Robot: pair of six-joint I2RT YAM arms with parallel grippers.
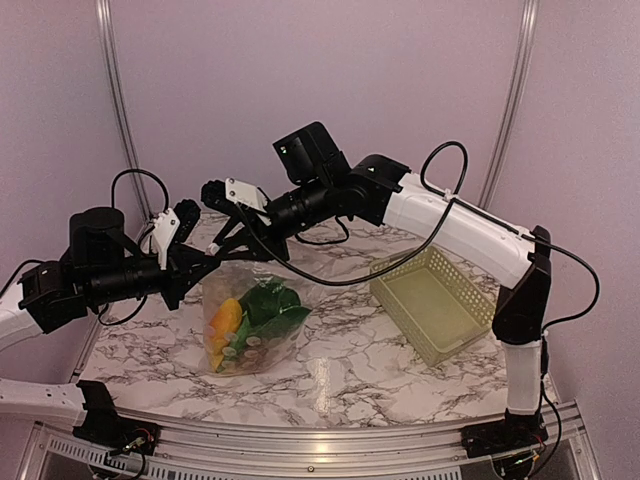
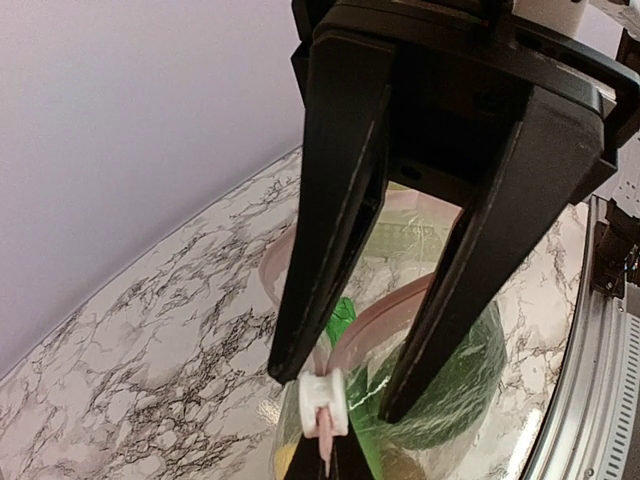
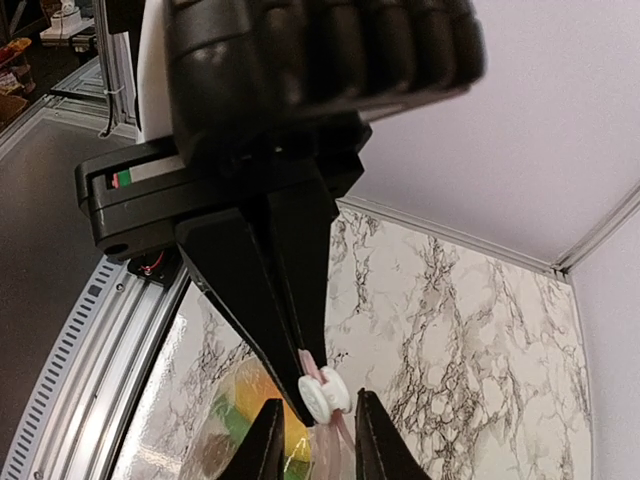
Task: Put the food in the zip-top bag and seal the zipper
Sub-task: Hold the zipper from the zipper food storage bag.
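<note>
Quick status from me: the clear crinkly plastic zip-top bag (image 1: 250, 335) is held upright by its top edge over the marble-patterned tabletop (image 1: 350, 365), off to the left of the pale green lattice plastic basket (image 1: 455, 340) with a fair gap between them. The toy food is inside the bag. Through the plastic I can make out the orange-yellow oblong piece (image 1: 225, 318) and the green leafy vegetable (image 1: 272, 303); the rest is too blurry to call. My left pincer (image 2: 340, 392) is pressed together on the thin pinkish zipper strip (image 3: 312, 362) along the bag's top edge, right beside the small white slider tab (image 2: 322, 403). My right pincer (image 3: 317, 398) comes in from the basket's side to that same spot. Its fingers are slightly parted either side of the strip, just short of the slider, gripping nothing as far as I can see.
</note>
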